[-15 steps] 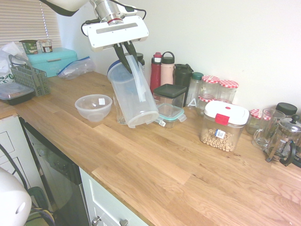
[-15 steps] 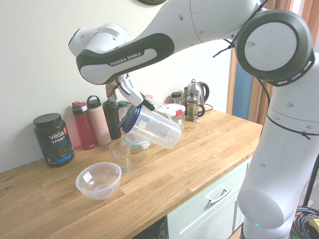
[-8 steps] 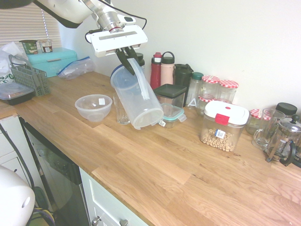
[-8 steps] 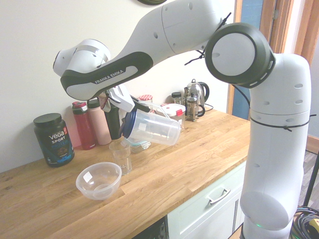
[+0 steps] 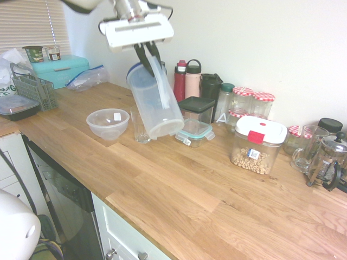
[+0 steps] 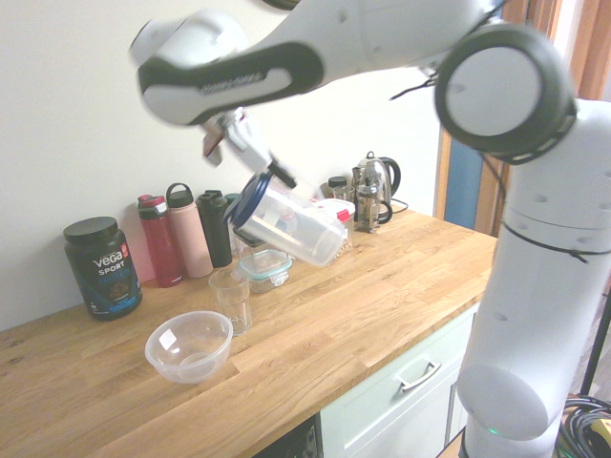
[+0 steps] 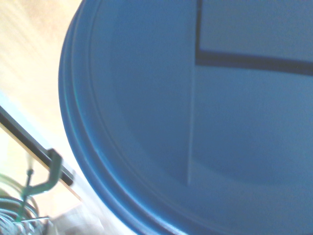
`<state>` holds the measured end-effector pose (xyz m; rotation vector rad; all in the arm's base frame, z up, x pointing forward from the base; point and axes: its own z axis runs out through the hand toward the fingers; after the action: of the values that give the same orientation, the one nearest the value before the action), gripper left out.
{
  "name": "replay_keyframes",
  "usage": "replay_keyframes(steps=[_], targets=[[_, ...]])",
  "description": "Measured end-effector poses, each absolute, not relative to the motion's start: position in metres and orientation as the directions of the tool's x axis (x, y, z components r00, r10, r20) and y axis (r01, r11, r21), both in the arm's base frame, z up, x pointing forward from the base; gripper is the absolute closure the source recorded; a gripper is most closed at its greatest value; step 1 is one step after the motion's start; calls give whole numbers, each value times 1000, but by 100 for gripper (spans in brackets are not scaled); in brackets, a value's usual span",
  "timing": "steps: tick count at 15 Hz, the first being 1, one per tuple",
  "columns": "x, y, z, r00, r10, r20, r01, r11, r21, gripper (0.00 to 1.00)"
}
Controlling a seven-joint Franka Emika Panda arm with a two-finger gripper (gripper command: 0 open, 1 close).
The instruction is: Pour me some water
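A clear plastic pitcher (image 5: 155, 104) with a blue lid (image 6: 244, 204) hangs tilted above the wooden counter, lid end up and toward the wall. My gripper (image 5: 145, 56) is shut on its handle near the lid. A small clear drinking glass (image 5: 140, 127) stands on the counter just below and left of the pitcher in the first exterior view. It also shows as the glass (image 6: 231, 300) in the second exterior view, below the pitcher (image 6: 286, 227). The blue lid (image 7: 161, 112) fills the wrist view. No water is visible in the pitcher or the glass.
A clear plastic bowl (image 5: 108, 123) sits beside the glass. Bottles (image 5: 186, 80), food containers (image 5: 196, 132), jars (image 5: 258, 143) and a French press (image 5: 328, 160) line the wall. A teal box (image 5: 59, 70) and dish rack (image 5: 36, 90) stand at far left. A protein tub (image 6: 102, 266) stands by the wall.
The arm has lifted the pitcher and swung it more upright, lid end raised; its base now hangs clear above the counter near the glass.
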<state>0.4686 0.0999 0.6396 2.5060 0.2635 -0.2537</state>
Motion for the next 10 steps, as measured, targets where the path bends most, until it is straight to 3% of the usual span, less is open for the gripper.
replay_keyframes(steps=[3, 10], targets=[[442, 41, 687, 991, 52, -122, 100, -896, 433, 100], [431, -120, 664, 966, -257, -24, -249, -952, 180, 100]])
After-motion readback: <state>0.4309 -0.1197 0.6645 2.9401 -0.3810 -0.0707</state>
